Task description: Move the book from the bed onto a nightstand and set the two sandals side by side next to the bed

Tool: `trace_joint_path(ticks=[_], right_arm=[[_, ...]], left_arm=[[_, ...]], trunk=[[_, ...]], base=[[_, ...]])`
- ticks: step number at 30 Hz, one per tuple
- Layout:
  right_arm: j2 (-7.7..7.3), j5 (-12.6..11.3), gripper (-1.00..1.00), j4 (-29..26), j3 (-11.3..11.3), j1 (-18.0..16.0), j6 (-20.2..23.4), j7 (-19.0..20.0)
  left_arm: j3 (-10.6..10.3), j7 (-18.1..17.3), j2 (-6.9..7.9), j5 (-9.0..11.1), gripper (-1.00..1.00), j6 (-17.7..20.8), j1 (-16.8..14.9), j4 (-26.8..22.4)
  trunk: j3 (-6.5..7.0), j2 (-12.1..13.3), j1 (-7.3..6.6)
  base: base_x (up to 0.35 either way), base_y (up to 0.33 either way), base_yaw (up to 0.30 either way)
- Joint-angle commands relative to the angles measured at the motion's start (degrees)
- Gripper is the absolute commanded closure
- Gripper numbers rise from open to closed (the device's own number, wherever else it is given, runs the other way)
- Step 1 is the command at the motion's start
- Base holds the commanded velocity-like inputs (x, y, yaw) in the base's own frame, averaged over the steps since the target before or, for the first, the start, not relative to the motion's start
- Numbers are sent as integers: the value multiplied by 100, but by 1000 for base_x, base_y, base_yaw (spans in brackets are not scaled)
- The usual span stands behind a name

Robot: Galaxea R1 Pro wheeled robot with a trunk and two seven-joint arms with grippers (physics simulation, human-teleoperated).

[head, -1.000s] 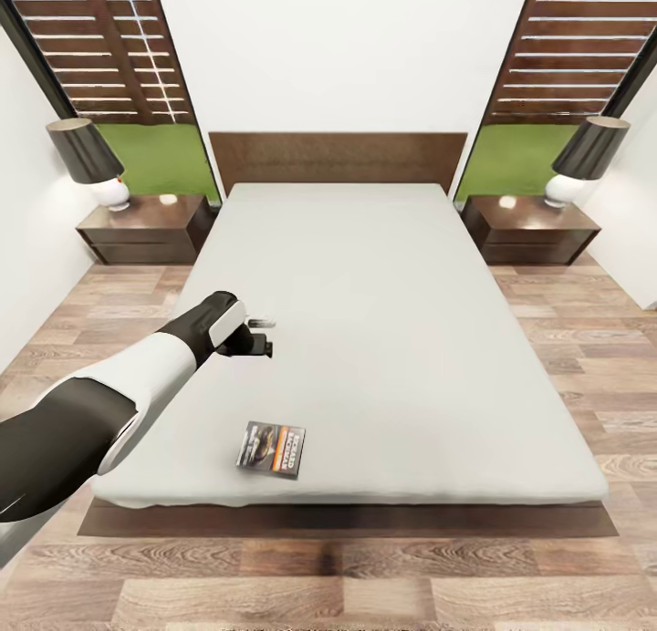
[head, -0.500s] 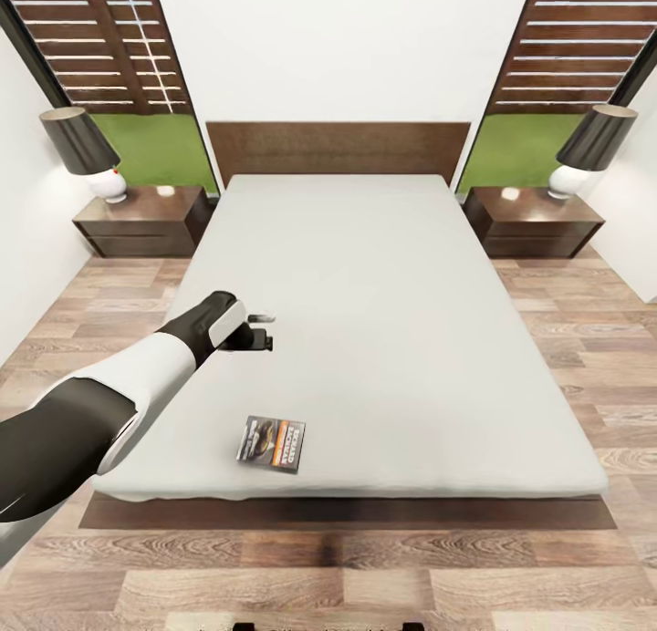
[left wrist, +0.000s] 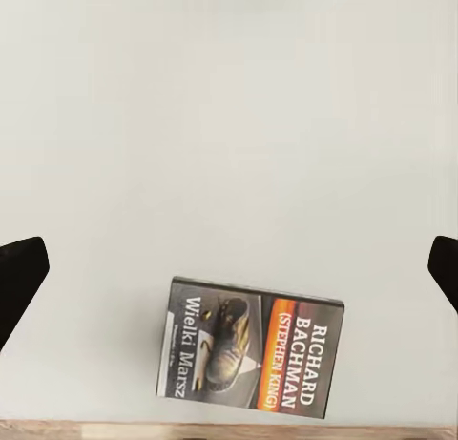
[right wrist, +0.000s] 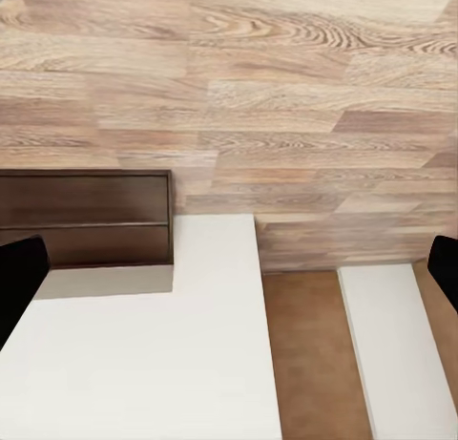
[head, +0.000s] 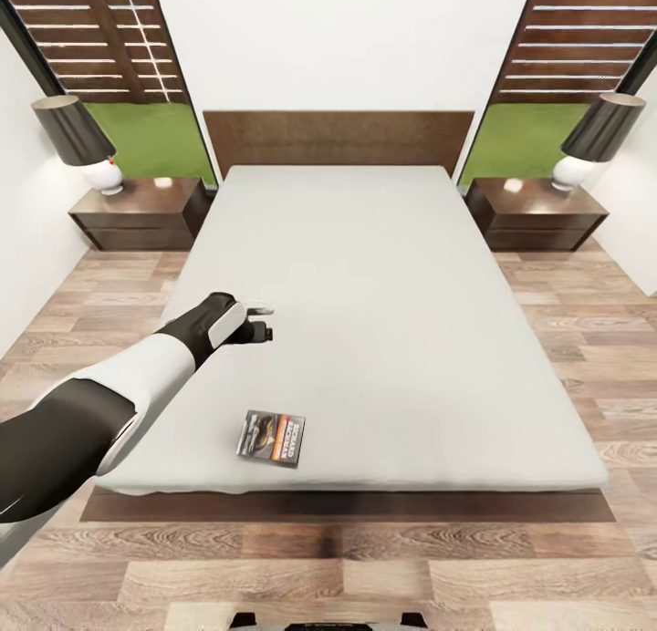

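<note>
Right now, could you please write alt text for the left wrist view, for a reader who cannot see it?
A small paperback book lies flat on the plain light-grey mattress of the bed, close to its edge, with a strip of wood floor beyond. The two dark fingertips of the open left gripper sit wide apart, clear of the book.

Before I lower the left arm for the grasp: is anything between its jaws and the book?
Nothing visible. The left gripper hangs open above bare mattress, and the book lies flat, alone, near the foot edge.
</note>
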Motion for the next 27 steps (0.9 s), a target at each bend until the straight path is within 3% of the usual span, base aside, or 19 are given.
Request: trace_joint_path(ticks=[1,27], right_arm=[[-6,54,-100,17,-49,-7,7,-22],[-10,56,-100,17,-50,71,7,-22]], left_arm=[[-37,42,2,60,-100,-25,0,-7],[-67,-20,0,37,-100,-719,109,-7]], trunk=[[-17,-10,2],[-263,-10,2]], base=[[0,0,0],[0,0,0]])
